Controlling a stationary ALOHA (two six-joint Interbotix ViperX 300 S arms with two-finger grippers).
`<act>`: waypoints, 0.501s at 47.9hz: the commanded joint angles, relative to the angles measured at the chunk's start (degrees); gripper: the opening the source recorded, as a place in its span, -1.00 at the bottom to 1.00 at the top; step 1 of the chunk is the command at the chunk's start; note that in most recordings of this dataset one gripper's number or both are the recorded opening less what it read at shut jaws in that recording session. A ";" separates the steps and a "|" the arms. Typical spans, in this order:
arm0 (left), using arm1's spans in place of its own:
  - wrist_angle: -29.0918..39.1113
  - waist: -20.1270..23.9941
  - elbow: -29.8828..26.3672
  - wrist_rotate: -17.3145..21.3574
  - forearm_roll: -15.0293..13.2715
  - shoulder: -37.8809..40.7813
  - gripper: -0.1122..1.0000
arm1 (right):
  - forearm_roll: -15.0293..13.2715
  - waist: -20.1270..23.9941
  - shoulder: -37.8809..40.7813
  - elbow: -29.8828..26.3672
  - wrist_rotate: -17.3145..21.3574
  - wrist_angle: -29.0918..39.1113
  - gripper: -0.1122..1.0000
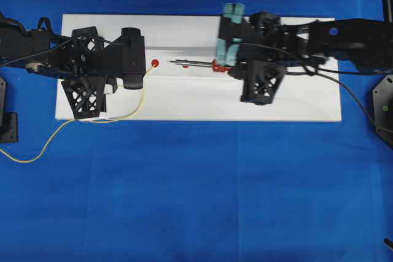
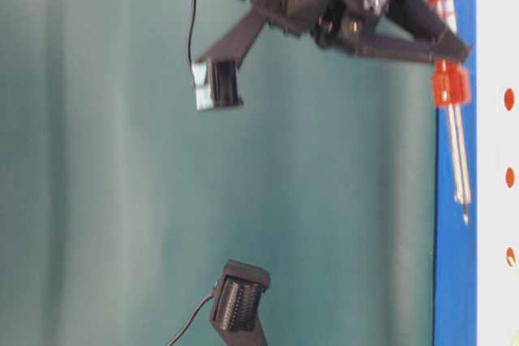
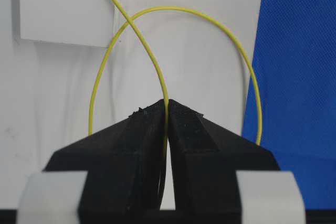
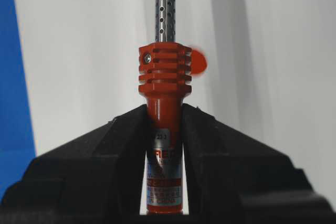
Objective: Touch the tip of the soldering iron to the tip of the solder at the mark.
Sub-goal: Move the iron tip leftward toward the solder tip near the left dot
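The left end effector (image 3: 167, 109) is clenched on the solder (image 3: 157, 72), which loops over the white board (image 1: 202, 99) and trails onto the blue counter (image 1: 196, 194). The right end effector (image 4: 165, 116) grips the soldering iron (image 4: 164, 108) by its orange-red handle. The iron's tip (image 1: 176, 62) points toward a red mark (image 1: 155, 63), just short of it, with the solder end beside that mark.
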 commanded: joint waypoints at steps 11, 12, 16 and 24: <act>-0.26 -0.18 -0.62 -0.09 0.00 -0.70 -0.78 | -2.20 -0.18 2.99 -7.38 0.09 2.90 -0.68; -0.26 -0.18 -0.62 -0.09 0.00 -0.62 -0.78 | -2.20 -0.26 3.08 -7.47 0.09 2.90 -0.68; -0.26 -0.18 -0.62 0.09 0.09 -0.70 -0.78 | -2.20 -0.26 3.43 -7.56 0.09 2.90 -0.68; -0.26 -0.18 -0.88 0.18 0.09 -0.53 -0.78 | -2.20 -0.26 5.10 -7.82 0.26 2.81 -0.68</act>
